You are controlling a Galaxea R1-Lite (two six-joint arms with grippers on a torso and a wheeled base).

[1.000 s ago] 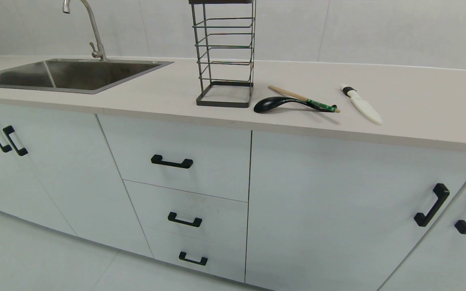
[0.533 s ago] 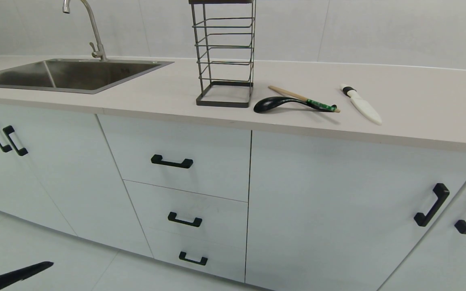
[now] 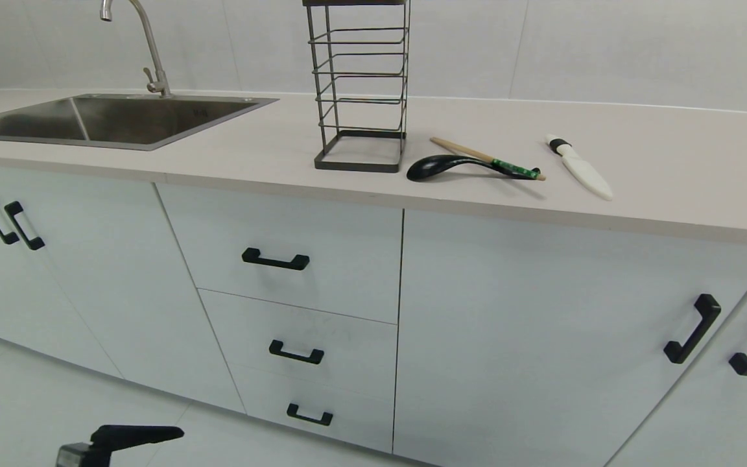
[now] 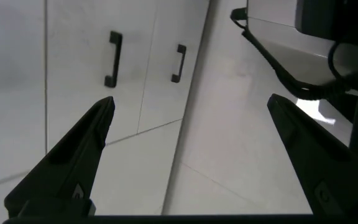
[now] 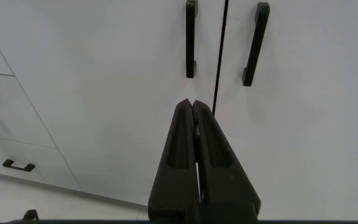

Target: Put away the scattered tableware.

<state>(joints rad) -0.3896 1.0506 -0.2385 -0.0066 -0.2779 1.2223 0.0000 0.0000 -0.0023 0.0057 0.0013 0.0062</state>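
On the pale counter (image 3: 270, 155) lie a black spoon (image 3: 435, 167), wooden chopsticks (image 3: 471, 153) with a green end resting across its handle, and farther right a white knife (image 3: 580, 167) with a black band. My left gripper (image 4: 190, 102) hangs in front of the counter, a little above the height of its top, open and holding nothing; one of its fingers (image 3: 137, 433) shows at the lower left of the head view. My right gripper (image 5: 193, 104) is shut with nothing in it, facing two cabinet door handles (image 5: 191, 37).
A tall black wire rack (image 3: 360, 84) stands just left of the spoon. A steel sink (image 3: 107, 120) with a tap (image 3: 143, 39) is at the far left. Below the counter are three drawers (image 3: 276, 259) and cabinet doors with black handles (image 3: 691, 327).
The left gripper has come down and rightward into the head view's lower left corner. The tableware on the counter has not moved.
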